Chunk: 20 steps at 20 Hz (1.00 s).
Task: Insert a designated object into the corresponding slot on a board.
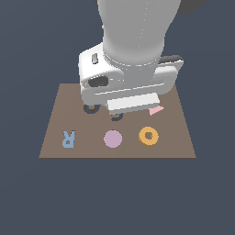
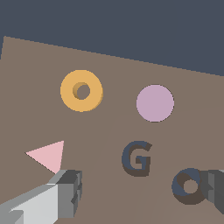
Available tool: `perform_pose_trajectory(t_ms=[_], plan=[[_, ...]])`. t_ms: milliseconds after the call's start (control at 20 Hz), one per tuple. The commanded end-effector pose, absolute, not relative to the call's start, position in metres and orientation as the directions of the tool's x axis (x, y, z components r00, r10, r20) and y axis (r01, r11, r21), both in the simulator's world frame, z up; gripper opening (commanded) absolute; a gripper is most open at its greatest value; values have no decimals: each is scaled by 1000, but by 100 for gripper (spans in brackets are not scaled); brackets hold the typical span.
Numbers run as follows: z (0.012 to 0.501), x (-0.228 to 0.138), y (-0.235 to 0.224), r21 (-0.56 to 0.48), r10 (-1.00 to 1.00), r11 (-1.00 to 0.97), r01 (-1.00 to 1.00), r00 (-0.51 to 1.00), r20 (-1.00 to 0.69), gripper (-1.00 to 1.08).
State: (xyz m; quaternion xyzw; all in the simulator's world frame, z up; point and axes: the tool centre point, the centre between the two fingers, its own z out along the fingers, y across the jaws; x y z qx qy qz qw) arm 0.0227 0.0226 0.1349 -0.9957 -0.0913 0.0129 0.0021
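Entry, as I read it from my remote station.

Gripper (image 2: 140, 197): spread wide and holding nothing. In the wrist view one finger (image 2: 65, 192) ends just beside the pink triangle (image 2: 47, 155); the other shows only at the frame's edge, over the slot. It hangs low over the middle of the board (image 1: 50, 128).

Designated object: the orange ring (image 1: 148, 136), lying flat on the board near the front edge, toward the exterior view's right, beside the mauve disc (image 1: 113, 138). Untouched, well apart from the fingers.

Slot: the dark ring-shaped recess (image 2: 189, 187) with a brown centre, next to the G-shaped recess (image 2: 137, 158). In the exterior view both are partly hidden under the robot's hand.

Step in hand, as I judge it: reaching for the ring. To do it well I would:
- shift the gripper over the ring, centred on its hole;
- keep clear of the triangle and the disc, both close neighbours;
- come straight down and close across the outer rim, since the piece is thin and flat;
- lift level, so it arrives at the recess untilted.

Readable writing: a recessed letter "G" on the board; a blue letter piece "R" (image 1: 68, 138), seen upside down in the exterior view. No brand or label visible.
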Motion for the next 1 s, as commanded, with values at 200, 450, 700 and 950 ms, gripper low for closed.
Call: perform_pose_trajectory(t_ms=[200, 450, 700, 950], plan=[[105, 49, 44, -7, 370, -929, 370, 929, -16, 100], [80, 67, 66, -5, 515, -857, 515, 857, -8, 100], [63, 78, 84, -3, 613, -790, 613, 790, -3, 100], [53, 83, 96, -1, 668, -744, 668, 744, 0, 100]])
